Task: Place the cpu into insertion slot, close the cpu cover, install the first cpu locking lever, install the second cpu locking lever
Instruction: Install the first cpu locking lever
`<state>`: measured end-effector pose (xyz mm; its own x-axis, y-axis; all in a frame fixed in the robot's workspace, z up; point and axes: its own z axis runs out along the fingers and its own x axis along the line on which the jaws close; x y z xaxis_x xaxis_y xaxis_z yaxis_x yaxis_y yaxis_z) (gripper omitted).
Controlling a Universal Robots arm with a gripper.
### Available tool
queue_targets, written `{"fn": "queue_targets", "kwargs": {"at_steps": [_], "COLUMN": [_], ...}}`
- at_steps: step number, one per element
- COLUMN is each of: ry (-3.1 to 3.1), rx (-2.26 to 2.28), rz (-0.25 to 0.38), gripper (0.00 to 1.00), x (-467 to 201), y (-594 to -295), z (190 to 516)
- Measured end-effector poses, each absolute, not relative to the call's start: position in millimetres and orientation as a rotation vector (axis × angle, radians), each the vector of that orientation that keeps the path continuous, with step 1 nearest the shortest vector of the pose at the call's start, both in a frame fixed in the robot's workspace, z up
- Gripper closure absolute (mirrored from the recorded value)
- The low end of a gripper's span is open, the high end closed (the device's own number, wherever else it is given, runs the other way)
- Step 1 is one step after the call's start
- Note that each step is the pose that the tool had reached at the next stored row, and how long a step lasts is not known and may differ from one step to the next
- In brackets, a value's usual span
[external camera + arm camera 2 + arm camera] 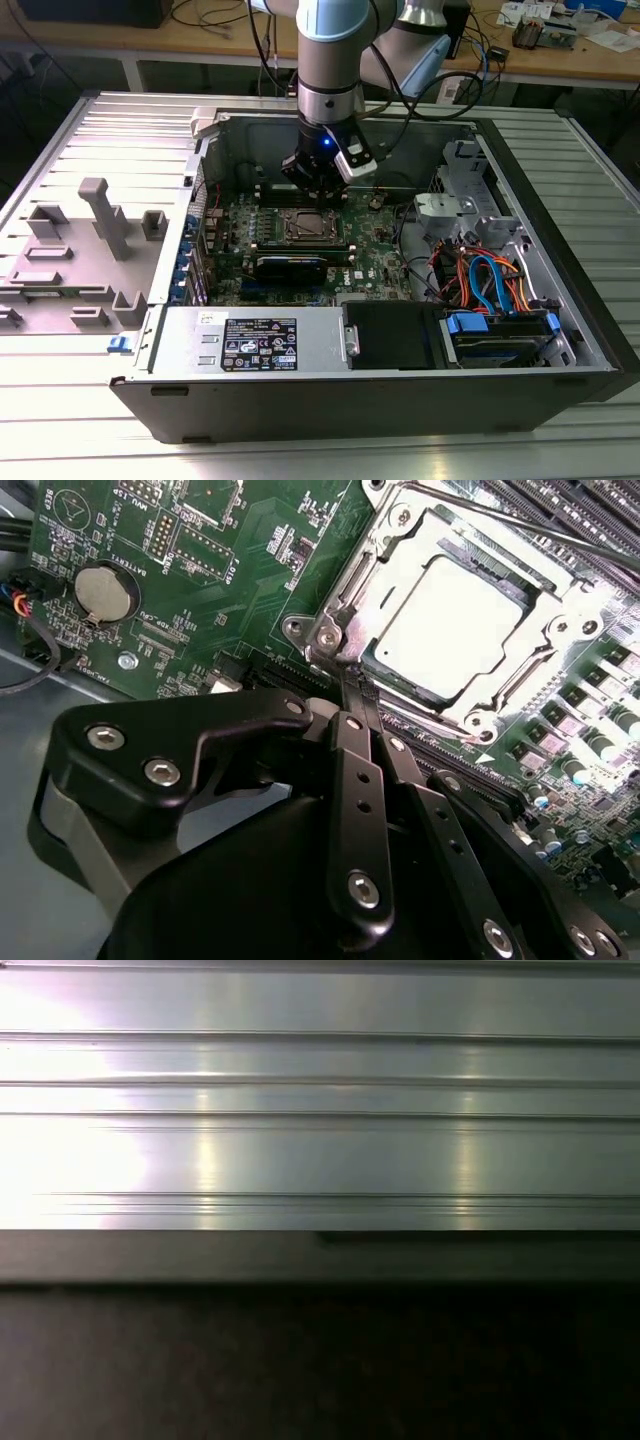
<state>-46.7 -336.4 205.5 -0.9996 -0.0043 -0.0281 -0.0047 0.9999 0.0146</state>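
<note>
- Pincer linkage fills the near part of the second wrist view; its two slim black fingers run side by side with no gap showing, so narrow, pinched together, holding nothing I can make out.
- Fingertips sit at the corner of the cpu cover, right by a corner screw boss, touching or just off it; cannot tell which.
- cpu lies flat in the insertion slot, plain silver top showing through the cover's square cut-out, so chip seated and cover looks already down over it.
- Key relation: socket lies ahead and off to the right of the fingertips in the second wrist view; the tips meet it at a corner, not mid-edge.
- Thin metal rod, likely a locking lever, crosses the far side of the socket, well apart from the tips; latched or not, cannot tell.
- Exterior view: arm comes down into the open computer case, pincer just above the insertion slot near the middle of the green motherboard.
- Case rests on the ribbed metal table; grey fixture block sits at the exterior view's left, right beside the case.
</note>
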Motion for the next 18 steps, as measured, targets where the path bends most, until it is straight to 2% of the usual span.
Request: {"fn": "queue_targets", "kwargs": {"at_steps": [18], "ry": [3.113], "rx": [-0.007], "rz": [0.025], "gripper": [0.89], "x": [-46.6], "y": [-337.2], "z": [203.4]}}
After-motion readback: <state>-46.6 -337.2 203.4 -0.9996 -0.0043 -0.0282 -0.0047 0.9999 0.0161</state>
